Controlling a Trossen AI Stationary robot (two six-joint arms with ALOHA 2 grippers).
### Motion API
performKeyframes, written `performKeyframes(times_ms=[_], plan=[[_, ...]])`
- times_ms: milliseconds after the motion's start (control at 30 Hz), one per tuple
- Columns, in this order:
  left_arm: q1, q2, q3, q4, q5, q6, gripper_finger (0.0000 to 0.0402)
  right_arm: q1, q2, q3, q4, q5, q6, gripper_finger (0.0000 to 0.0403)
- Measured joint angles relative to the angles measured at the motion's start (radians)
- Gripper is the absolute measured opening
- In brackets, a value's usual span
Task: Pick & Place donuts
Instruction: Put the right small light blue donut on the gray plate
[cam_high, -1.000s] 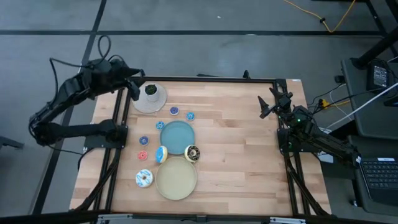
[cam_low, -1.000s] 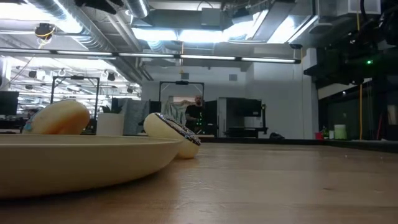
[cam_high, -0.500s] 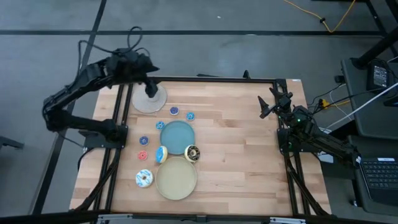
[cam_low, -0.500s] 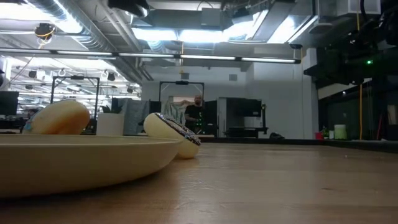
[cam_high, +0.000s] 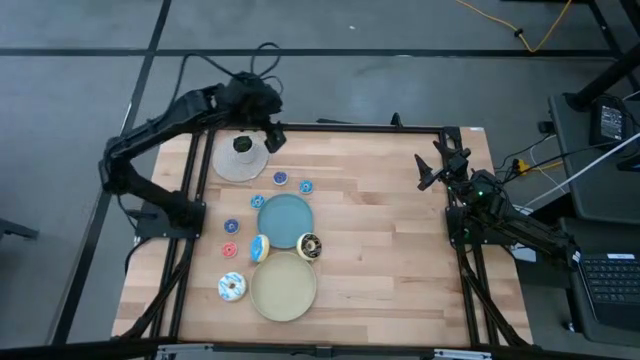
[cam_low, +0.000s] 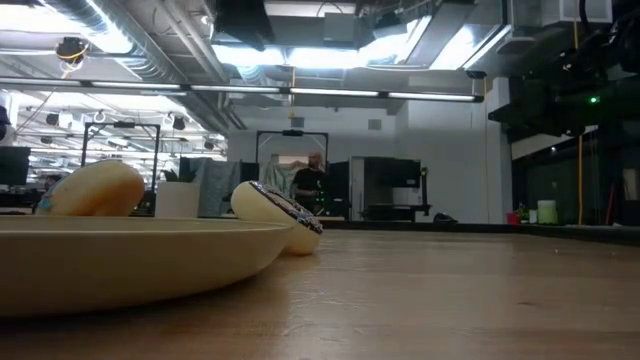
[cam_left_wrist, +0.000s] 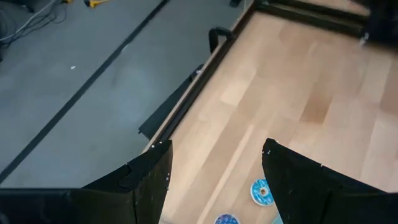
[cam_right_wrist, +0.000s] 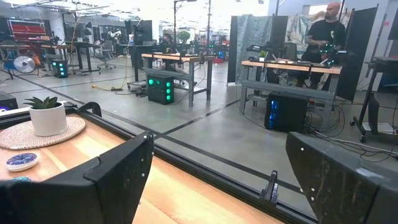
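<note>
Several toy donuts lie on the wooden table around a blue plate (cam_high: 285, 221) and a beige plate (cam_high: 283, 285). Small blue ones (cam_high: 280, 179) (cam_high: 305, 186) (cam_high: 258, 202) (cam_high: 232, 226) and a red one (cam_high: 230, 249) are among them. So are a blue-and-orange one (cam_high: 260, 248), a chocolate one (cam_high: 309, 246) and a sprinkled one (cam_high: 231, 287). My left gripper (cam_high: 272, 140) hangs open above the far left of the table, beyond the two far blue donuts (cam_left_wrist: 261, 191) (cam_left_wrist: 227, 219). My right gripper (cam_high: 430, 170) waits open at the right edge.
A small potted plant (cam_high: 241, 145) stands on a round woven mat (cam_high: 240, 160) just left of my left gripper. A black frame (cam_high: 350, 126) runs along the table's far edge. In the low view the beige plate (cam_low: 130, 260) fills the foreground with two donuts (cam_low: 95, 190) (cam_low: 280, 215) behind it.
My left gripper has swung along the far edge toward the table's right, from the far left corner, over the plant mat, to just right of it. It has stayed open. No donut or plate has moved.
</note>
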Motion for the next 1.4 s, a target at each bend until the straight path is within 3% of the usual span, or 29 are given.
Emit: performKeyframes(times_ms=[300,600,933,1400], plan=[[-0.027,0.171,0.148,-0.112,0.004,0.164,0.0239,0.000,0.000,0.000,0.000,0.000,0.000,0.0365],[-0.040,0.318,0.259,-0.218,0.076,0.336,0.0239,0.000,0.000,0.000,0.000,0.000,0.000,0.0365],[-0.053,0.433,0.268,-0.301,0.073,0.445,0.0239,0.000,0.000,0.000,0.000,0.000,0.000,0.0365],[-0.068,0.601,0.267,-0.302,0.074,0.415,0.0239,0.000,0.000,0.000,0.000,0.000,0.000,0.0365]])
